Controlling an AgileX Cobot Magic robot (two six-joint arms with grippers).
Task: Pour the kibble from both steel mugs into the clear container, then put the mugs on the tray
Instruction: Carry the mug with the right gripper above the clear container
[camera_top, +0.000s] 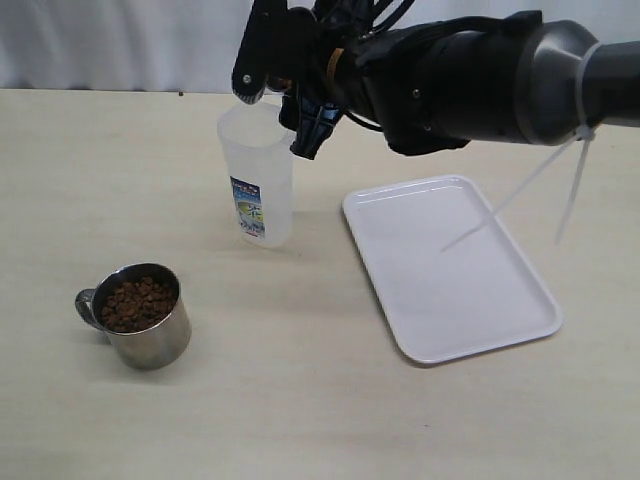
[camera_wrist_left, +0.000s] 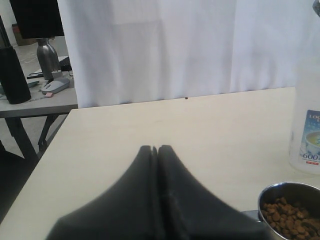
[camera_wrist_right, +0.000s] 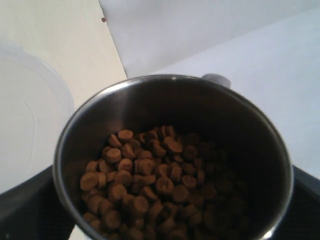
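The right end effector (camera_top: 282, 100), grasping a full steel mug (camera_wrist_right: 165, 102) by the mouth of the clear container (camera_top: 258, 170), could scatter kibble (camera_wrist_right: 150, 195) over the worktop (camera_top: 300, 410) if it tips off-centre (the left end effector (camera_wrist_left: 155, 150), clenched empty, sits near the other mug (camera_top: 150, 340)).

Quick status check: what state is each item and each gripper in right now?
First shiny steel mug: upright on table, holding brown kibble.
Second shiny steel mug: lifted, kibble inside.
Tall clear plastic container: upright, no kibble visible.
Flat white tray: bare.
Left gripper: shut, holding nothing.
Right gripper: gripping second mug.
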